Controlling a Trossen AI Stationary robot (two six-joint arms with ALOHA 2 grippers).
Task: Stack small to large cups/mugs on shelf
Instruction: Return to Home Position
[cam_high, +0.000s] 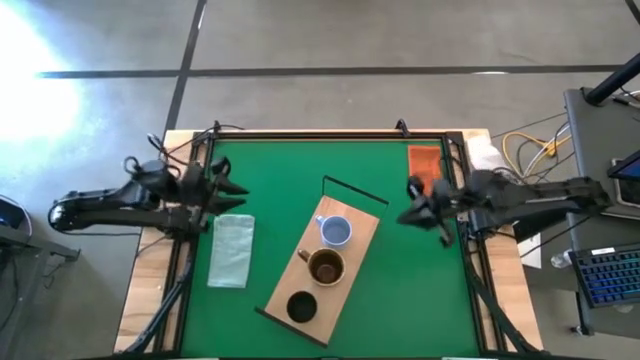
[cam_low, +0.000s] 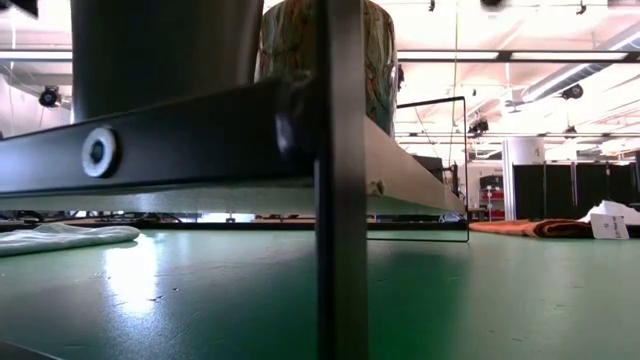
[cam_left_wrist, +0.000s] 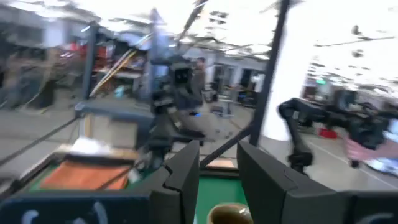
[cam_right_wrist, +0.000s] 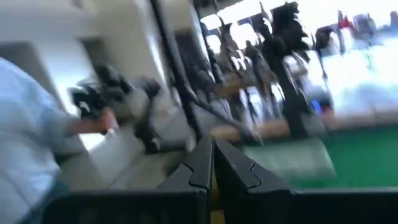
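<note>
The light-wood shelf (cam_high: 350, 250) lies slantwise on the green table. On it stand the pale blue-white mug (cam_high: 335, 231), the brown mug (cam_high: 326, 267) and the dark cup (cam_high: 302, 306), in a row and each on its base. In the low view the dark cup (cam_low: 165, 50) and the brown mug (cam_low: 375, 60) show close up on the shelf (cam_low: 200, 150). My left gripper (cam_high: 232, 182) is open and empty near the table's left edge, above the table. My right gripper (cam_high: 408, 214) is shut and empty, to the right of the shelf. The brown mug's rim (cam_left_wrist: 230, 214) shows in the left wrist view.
A pale green cloth (cam_high: 232, 250) lies left of the shelf. An orange cloth (cam_high: 424, 160) lies at the far right corner. A thin dark frame (cam_high: 355, 190) stands at the shelf's far end. A person's sleeve (cam_right_wrist: 25, 137) shows beyond the table.
</note>
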